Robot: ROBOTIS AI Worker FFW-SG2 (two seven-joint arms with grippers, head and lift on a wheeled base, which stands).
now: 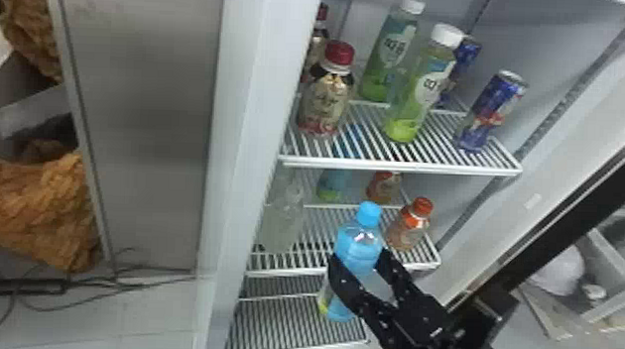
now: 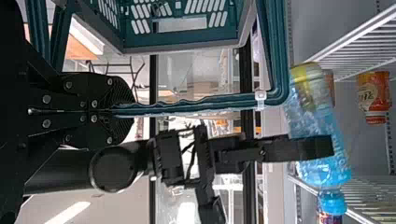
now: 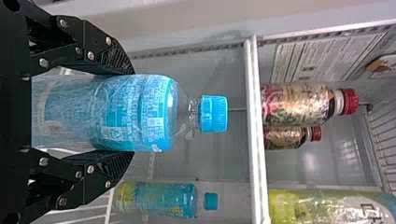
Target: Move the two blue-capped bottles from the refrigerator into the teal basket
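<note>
The first blue-capped bottle (image 1: 357,250) is held around its body between the jaws of my right gripper (image 3: 133,112), one pressing each side, cap up, at the front of the refrigerator's (image 1: 241,134) middle shelf (image 1: 293,271). Its smooth sides could slip if I swing it sharply or ease my squeeze, and its base could catch the shelf edge if I turn before drawing it clear. The orange-capped bottle (image 1: 411,224) is close beside it, so a sideways pull might knock that over. My left gripper (image 2: 133,111) has its jaws closed on the handle (image 2: 205,102) of the teal basket (image 2: 182,41). Hung from there, the basket could tip or swing if the bottle lands against its rim, and my right arm could bump the handle on the way in. I can't tell what, if anything, is in the basket. In the refrigerator, the second blue-capped bottle (image 3: 166,199) stands farther back on the middle shelf; reaching past its neighbors for it will be tight. A clear bottle (image 1: 283,215) stands there too, while the upper shelf (image 1: 401,166) bears red-capped bottles (image 1: 327,95), white-capped green bottles (image 1: 418,91) and blue cans (image 1: 492,113).
</note>
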